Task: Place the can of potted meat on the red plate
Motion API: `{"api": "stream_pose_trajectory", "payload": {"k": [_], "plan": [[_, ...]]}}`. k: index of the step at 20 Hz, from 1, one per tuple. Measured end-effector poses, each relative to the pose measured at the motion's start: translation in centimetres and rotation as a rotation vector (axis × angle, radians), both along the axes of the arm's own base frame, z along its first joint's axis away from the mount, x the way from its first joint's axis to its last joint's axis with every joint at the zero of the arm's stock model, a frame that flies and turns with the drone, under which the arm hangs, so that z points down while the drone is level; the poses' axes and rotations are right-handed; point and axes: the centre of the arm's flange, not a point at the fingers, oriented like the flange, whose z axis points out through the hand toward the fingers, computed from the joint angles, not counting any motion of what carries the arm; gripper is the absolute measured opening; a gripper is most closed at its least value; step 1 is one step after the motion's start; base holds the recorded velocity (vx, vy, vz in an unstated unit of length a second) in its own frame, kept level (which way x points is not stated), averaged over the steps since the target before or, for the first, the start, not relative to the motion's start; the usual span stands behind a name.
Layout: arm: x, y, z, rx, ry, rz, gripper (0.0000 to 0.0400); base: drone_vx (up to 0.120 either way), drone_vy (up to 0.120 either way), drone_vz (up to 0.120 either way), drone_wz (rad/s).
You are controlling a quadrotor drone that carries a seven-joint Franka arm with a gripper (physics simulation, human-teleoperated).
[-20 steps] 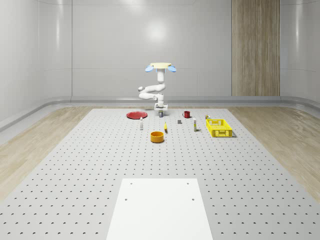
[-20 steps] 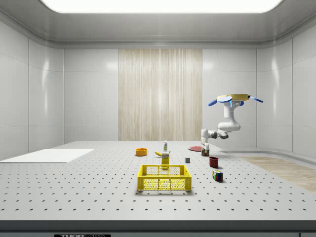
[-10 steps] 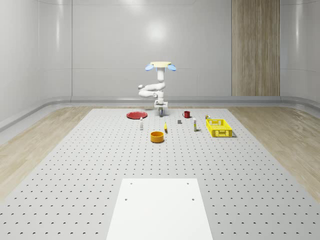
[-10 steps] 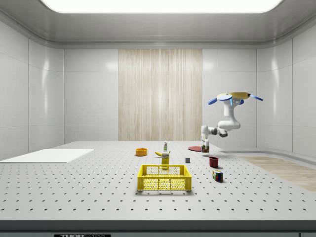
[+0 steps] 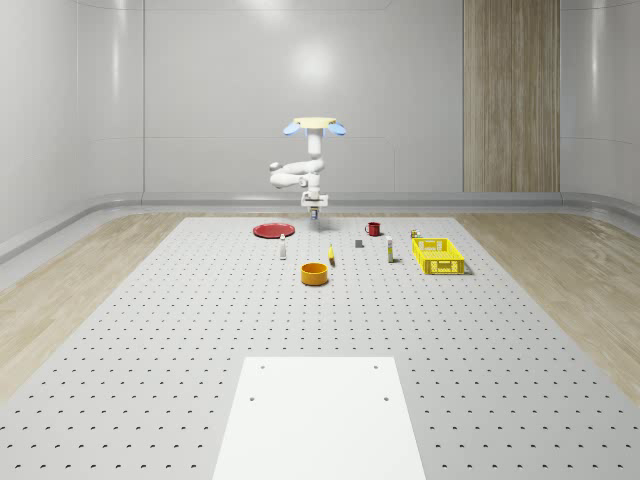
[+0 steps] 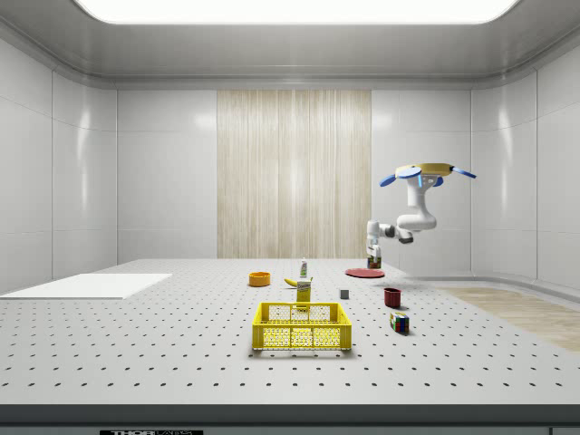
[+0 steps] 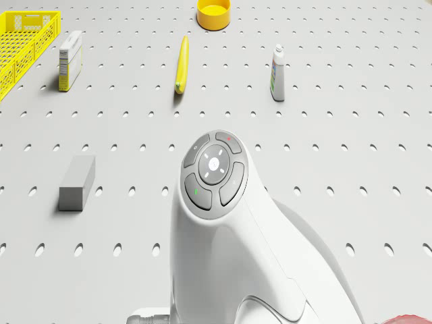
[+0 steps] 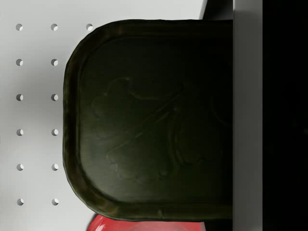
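Observation:
The drone [image 5: 313, 125] hovers above the far end of the perforated table, just to the whole-scene view's right of the red plate [image 5: 272, 231]. Its arm hangs down, and the gripper [image 5: 314, 211] is shut on the can of potted meat [image 6: 372, 262], which is held in the air off the table. In the side view the can hangs a little above the red plate [image 6: 364, 272]. The wrist view shows the can's dark embossed top [image 8: 149, 120] against a finger [image 8: 248, 115], with the plate's red rim [image 8: 144, 225] beside the can.
On the table nearer the whole-scene camera lie a banana [image 7: 181, 64], a white bottle [image 7: 277, 73], a grey block [image 7: 76, 182], a small box [image 7: 70, 59] and an orange bowl [image 5: 315, 273]. A red mug [image 5: 373, 229] and a yellow crate [image 5: 438, 254] stand to the right.
The drone and arm have shifted toward the whole-scene view's left and risen. The can has come up off the table and moved closer to the red plate.

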Motion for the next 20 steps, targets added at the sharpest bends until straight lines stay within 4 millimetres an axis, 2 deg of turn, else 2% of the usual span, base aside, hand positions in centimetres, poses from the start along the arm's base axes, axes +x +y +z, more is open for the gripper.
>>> {"api": "stream_pose_trajectory", "payload": {"k": [20], "plan": [[0.0, 0.0, -0.15, 0.0, 0.0, -0.001, 0.0281, 0.0, -0.12, 0.0, 0.0]]}}
